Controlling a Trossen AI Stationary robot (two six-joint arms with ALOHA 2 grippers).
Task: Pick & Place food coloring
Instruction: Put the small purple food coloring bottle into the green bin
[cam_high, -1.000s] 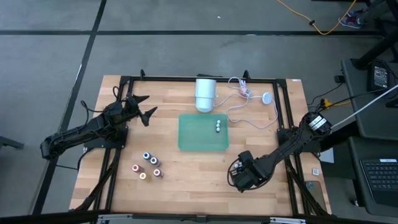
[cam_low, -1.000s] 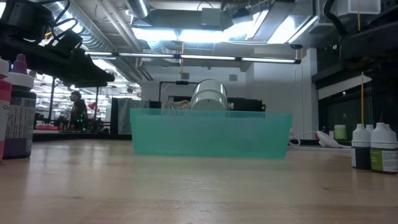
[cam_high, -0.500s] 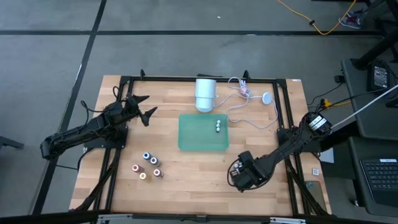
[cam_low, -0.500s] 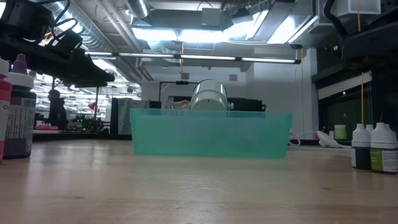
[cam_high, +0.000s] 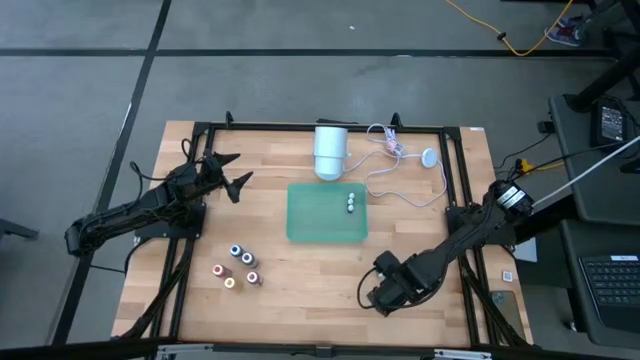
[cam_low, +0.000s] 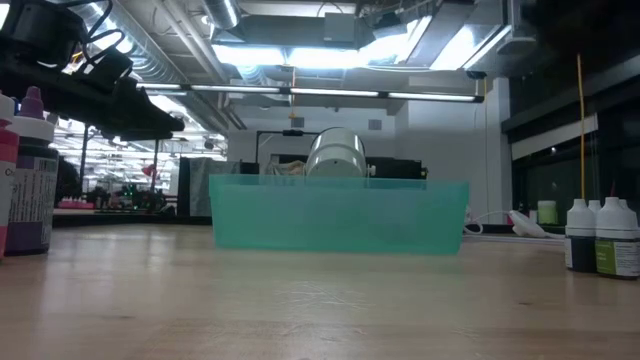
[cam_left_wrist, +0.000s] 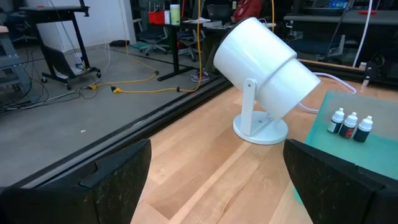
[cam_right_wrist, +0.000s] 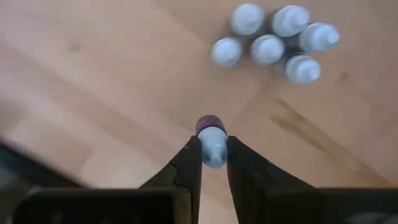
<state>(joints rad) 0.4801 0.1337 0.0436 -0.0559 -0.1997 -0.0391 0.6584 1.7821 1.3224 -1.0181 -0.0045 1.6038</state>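
Note:
My right gripper (cam_right_wrist: 213, 144) is near the table's front right (cam_high: 385, 293), pointing down and shut on one small food coloring bottle (cam_right_wrist: 211, 126) with a white cap and a dark body. Several white-capped bottles (cam_right_wrist: 273, 34) stand together on the wood beyond it (cam_low: 600, 235). A group with coloured tops (cam_high: 238, 266) stands at the front left. Three more bottles (cam_high: 351, 201) stand in the green tray (cam_high: 310, 228). My left gripper (cam_high: 232, 172) waits open at the far left, facing the white cylinder (cam_left_wrist: 264, 68). My right gripper pinches the bottle's white cap (cam_right_wrist: 213, 149) between its two fingers, coming from above and pointing down. The bottle hangs upright below the fingertips, its dark body toward the table. It appears lifted clear of the wood.
The white cylinder (cam_high: 330, 150) on its stand is behind the tray at the far edge, with a white cable (cam_high: 400, 170) looping to its right. A black frame runs round the table. Bare wood lies between the tray and the front edge.
My right gripper has moved toward the table's near edge and a little to the left, and its wrist has rolled. The left arm has kept still.

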